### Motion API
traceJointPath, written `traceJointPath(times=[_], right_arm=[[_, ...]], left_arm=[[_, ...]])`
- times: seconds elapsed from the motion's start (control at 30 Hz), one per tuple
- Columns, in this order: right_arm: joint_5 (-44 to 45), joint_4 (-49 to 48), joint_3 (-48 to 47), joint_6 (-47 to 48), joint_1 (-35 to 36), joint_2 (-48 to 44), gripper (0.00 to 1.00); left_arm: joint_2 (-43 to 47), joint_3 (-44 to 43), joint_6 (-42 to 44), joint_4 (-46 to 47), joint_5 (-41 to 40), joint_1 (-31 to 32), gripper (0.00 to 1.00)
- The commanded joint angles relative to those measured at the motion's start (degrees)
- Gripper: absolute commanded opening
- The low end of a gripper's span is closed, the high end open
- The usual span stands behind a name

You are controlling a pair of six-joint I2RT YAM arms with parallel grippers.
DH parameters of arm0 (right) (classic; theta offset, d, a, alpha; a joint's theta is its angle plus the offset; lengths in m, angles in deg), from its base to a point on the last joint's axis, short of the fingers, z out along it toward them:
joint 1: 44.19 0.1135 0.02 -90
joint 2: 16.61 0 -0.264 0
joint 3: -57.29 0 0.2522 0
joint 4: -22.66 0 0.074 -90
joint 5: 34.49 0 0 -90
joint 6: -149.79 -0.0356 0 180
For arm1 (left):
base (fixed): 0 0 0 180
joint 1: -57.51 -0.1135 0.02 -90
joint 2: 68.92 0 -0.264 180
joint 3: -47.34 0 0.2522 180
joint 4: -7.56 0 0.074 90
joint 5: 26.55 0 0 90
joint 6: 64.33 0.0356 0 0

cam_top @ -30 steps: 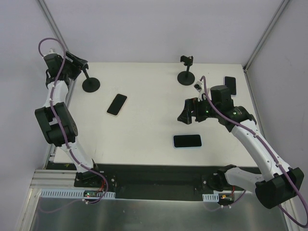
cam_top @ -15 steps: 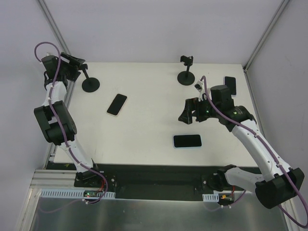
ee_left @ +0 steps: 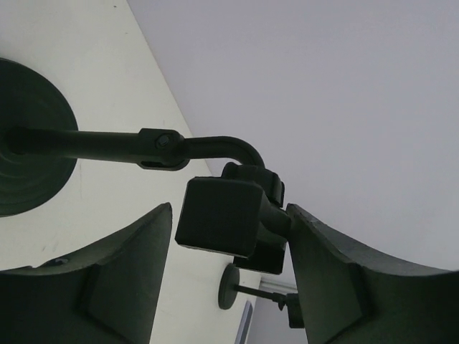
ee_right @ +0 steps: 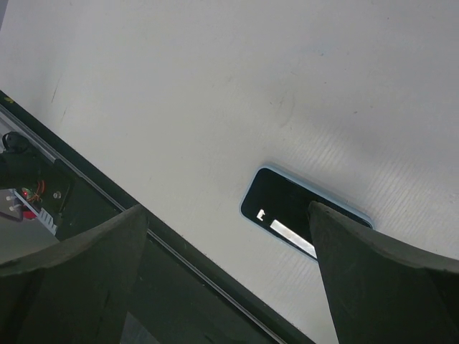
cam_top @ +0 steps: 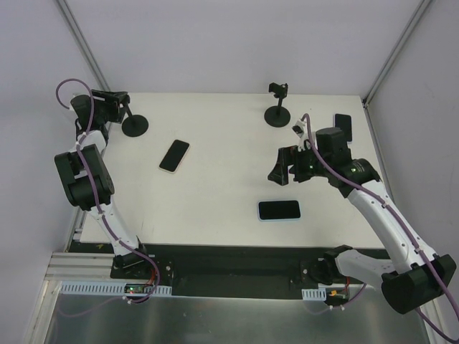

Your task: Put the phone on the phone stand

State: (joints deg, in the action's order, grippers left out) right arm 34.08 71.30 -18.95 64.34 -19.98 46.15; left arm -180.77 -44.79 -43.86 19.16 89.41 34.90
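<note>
While left jaws, part-open, flank boxy matte stand head point(ee_left: 219, 226), right jaws gape empty near glossy rounded phone point(ee_right: 280, 204).

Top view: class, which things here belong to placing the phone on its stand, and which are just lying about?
In the job, likely: left stand, blue-cased phone, left gripper, right gripper.
Lying about: right stand, slanted phone, far-right phone.

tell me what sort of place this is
Probably a robotics lab test cell: a plain white table boxed in by blank pale walls, two white-and-black robot arms bolted at its near edge, black phone stands and phones as props.
</note>
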Motion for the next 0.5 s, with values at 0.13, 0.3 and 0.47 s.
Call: traceJointPath(times=[0.13, 0.3, 0.47], right_arm=[[1.8, 1.9, -2.3, 0.5, 0.1, -2.7, 0.96], [2.2, 2.0, -1.7, 0.4, 0.2, -3.1, 0.96], [2.6, 2.0, -1.1, 0.2, 0.2, -3.7, 0.96]], left_arm=[[-0.4, 0.6, -3.0, 9.3, -0.2, -0.6, 0.49], [-1.3, -0.8, -3.0, 9.9, 1.3, -0.6, 0.17], [2.0, 1.6, -2.8, 12.9, 4.7, -0.3, 0.0]])
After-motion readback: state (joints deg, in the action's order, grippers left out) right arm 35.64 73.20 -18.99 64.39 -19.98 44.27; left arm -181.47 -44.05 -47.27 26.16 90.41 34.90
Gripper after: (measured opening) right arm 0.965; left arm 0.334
